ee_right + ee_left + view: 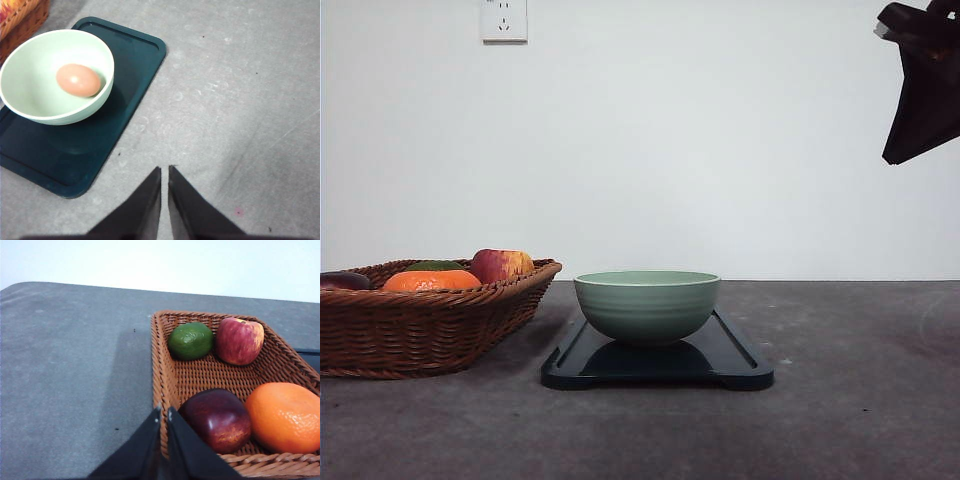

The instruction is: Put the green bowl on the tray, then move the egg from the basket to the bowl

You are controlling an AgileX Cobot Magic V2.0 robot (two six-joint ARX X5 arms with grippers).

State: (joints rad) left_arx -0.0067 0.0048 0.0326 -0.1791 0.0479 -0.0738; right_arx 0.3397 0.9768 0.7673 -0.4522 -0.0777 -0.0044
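Right wrist view: brown egg inside pale sage-green ridged bowl on dark teal rectangular tray. Brown wicker basket beside tray holds fruit. Both fingers pairs clenched, empty, above grey counter.

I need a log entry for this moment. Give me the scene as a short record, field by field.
bowl: green bowl stands upright on the tray
egg: brown egg lies inside the bowl
basket: wicker basket beside the tray, on the robot's left
basket contents: lime, red apple, dark red fruit, orange
left pincer: left pincer shut, empty, over the basket's near rim
right pincer: right pincer shut, empty, above bare table beside the tray
task status: both steps look done
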